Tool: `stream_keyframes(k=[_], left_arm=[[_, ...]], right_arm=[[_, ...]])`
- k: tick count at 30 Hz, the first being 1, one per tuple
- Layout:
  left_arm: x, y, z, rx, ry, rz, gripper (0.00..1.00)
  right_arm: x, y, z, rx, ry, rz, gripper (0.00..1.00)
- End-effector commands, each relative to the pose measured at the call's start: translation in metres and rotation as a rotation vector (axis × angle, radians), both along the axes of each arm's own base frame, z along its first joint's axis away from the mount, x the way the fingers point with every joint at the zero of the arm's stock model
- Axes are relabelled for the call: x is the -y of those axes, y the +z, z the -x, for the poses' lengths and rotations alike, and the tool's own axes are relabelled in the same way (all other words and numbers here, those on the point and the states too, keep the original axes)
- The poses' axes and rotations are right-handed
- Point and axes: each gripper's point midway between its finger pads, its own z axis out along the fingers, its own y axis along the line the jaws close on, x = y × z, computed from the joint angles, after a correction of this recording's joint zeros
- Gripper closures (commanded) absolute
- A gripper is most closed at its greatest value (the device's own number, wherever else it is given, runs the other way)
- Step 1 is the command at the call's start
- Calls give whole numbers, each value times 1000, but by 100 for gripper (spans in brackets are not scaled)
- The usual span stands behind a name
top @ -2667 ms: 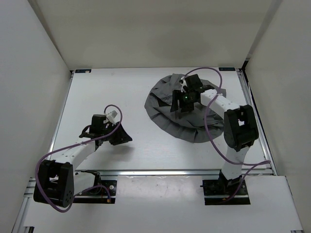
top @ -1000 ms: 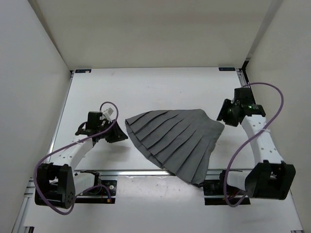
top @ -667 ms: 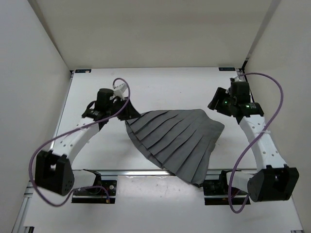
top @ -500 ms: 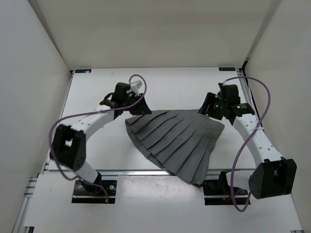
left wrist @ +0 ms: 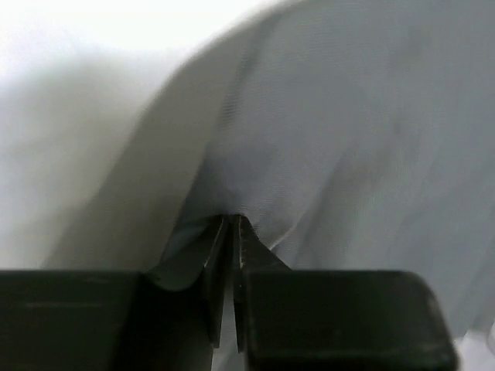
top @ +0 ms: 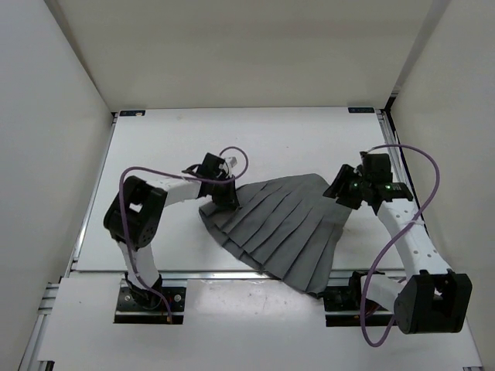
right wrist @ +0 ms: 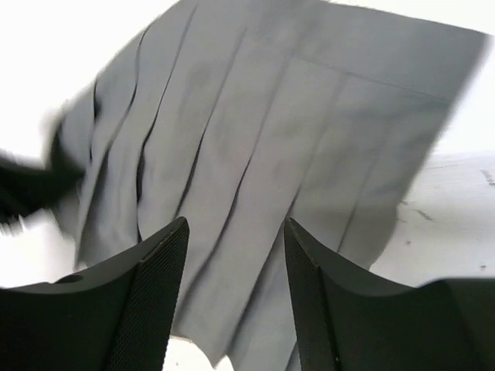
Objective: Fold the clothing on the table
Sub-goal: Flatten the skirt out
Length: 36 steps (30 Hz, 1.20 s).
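The clothing (top: 286, 224), a dark grey pleated skirt, lies spread flat on the white table (top: 155, 154), its flared hem reaching over the near rail. My left gripper (top: 226, 197) sits at the skirt's upper left corner. In the left wrist view its jaws (left wrist: 230, 226) are pressed nearly together with a tented fold of the clothing (left wrist: 348, 139) at their tips. My right gripper (top: 340, 192) hovers over the skirt's upper right corner. In the right wrist view it (right wrist: 232, 232) stands open above the pleats of the clothing (right wrist: 255, 139), with nothing between its fingers.
A metal rail (top: 247, 274) runs along the table's near edge, in front of both arm bases. White walls close in the left, back and right sides. Purple cables (top: 421, 166) loop from each arm. Bare table (right wrist: 456, 201) shows past the skirt's right edge.
My left arm has swung in from the table's left side onto the skirt's left corner and its jaws have closed. My right gripper has come in over the right corner.
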Motion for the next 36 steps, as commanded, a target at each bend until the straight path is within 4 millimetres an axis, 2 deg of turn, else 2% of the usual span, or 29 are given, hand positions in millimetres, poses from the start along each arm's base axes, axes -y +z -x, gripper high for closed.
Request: stream_keyframes(k=[1,3,5,6,8,11,12,15,16,18,20,25,32,33,35,36], left_arm=[[-12,-11,84,-90,-107,-48,83],[-29,-15,114,-123,-74,-46,84],[-32,5,121,-88,-53,9,86],[-38,2,128,-101,-39,0,86],[-43,21,122,-39,-8,26,87],[-46,34,117,8,13,64,87],[-48,34,115,3,29,68,87],[-46,35,118,-19,14,68,88],[-45,40,116,-8,10,71,87],[-47,46,115,13,15,79,86],[-51,52,112,20,36,95,86],[-67,63,105,37,98,125,86],[-76,62,105,29,130,132,86],[-76,67,103,41,132,138,85],[-78,68,102,40,140,141,86],[-81,69,102,41,149,141,86]], right_arm=[[10,3,1,5,-24,-3,42],[20,-1,-1,-11,-46,39,40],[27,-10,-5,-41,-75,72,40],[33,-13,-9,-41,-87,99,40],[39,-17,-19,-35,-98,118,40],[40,-28,-40,-29,-94,103,41],[38,-28,-47,-5,-83,90,42],[43,-50,-65,-35,-79,122,44],[47,-49,-73,-19,-93,139,44],[51,-62,-77,-37,-97,156,45],[57,-65,-90,-31,-122,113,46],[57,-84,-98,-43,-119,146,48],[44,-111,-92,-86,-102,99,56],[42,-119,-87,-116,-101,97,57],[48,-121,-91,-121,-113,123,58],[43,-119,-94,-117,-99,135,58]])
